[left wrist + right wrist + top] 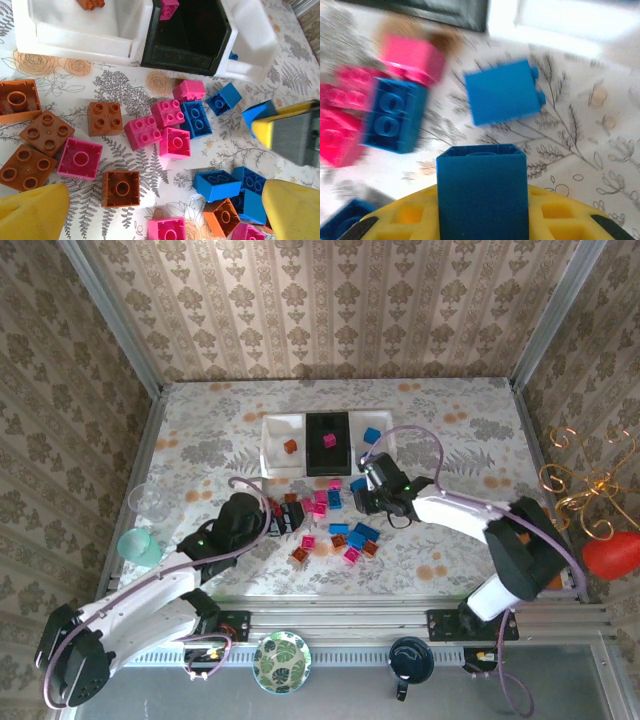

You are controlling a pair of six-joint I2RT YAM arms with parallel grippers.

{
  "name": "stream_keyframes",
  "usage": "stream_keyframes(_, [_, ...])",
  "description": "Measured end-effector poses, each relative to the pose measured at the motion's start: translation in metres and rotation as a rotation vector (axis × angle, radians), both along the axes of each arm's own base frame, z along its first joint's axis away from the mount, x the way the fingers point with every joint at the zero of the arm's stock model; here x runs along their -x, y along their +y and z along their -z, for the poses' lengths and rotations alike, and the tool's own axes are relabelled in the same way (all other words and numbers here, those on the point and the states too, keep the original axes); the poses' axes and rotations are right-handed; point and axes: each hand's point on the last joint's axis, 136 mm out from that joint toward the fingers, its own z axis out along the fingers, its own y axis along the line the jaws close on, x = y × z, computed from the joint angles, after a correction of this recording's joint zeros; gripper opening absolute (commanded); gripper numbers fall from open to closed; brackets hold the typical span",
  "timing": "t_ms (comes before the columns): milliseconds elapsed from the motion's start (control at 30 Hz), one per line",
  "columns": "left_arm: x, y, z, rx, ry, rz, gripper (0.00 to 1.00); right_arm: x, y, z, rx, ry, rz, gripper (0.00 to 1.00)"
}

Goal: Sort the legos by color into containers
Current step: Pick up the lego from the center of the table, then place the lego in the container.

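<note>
Gripping a blue lego [482, 192], the right gripper [364, 496] is seen closed near the containers [283, 421]; the left gripper [165, 210] is held wide open above loose legos [175, 142] strewn on the table [455, 410].

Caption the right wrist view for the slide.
Right gripper grips one blue brick; a second blue brick and pink bricks lie loose on the floral table.

Floral-print tablecloth [200, 440] covers table. Damask wallpaper [330, 310] on surrounding walls. Aluminium rail [350, 618] along near edge. Round green leaf-patterned plate [281, 661] below rail; dark mug [411, 659] well apart to its right. Teal cup [138, 546] near clear cup [148, 500] at left edge. Red rounded object [612, 555] just below gold wire ornament [580, 490], far right.
</note>
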Motion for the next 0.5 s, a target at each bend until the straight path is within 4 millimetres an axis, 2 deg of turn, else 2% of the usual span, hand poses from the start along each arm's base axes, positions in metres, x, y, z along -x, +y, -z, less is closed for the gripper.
stream_keyframes(100, [0.0,0.001,-0.006,0.015,-0.016,-0.004,1.0,-0.01,-0.002,-0.043,-0.078,-0.089,0.008,0.25])
stream_keyframes(167, [0.0,0.002,-0.008,0.018,-0.02,-0.005,1.0,-0.03,-0.01,-0.066,-0.112,-0.134,0.049,0.24])
stream_keyframes(233, [0.0,0.002,-0.008,0.018,-0.02,-0.005,1.0,-0.052,-0.017,-0.08,-0.131,-0.16,0.097,0.23])
stream_keyframes(333, [0.001,0.003,-0.006,0.013,-0.014,-0.005,1.0,-0.088,-0.025,-0.084,-0.13,-0.169,0.168,0.23])
stream_keyframes(500, [0.006,0.009,-0.004,0.002,0.003,-0.012,1.0,-0.131,-0.029,-0.059,-0.08,-0.123,0.251,0.24])
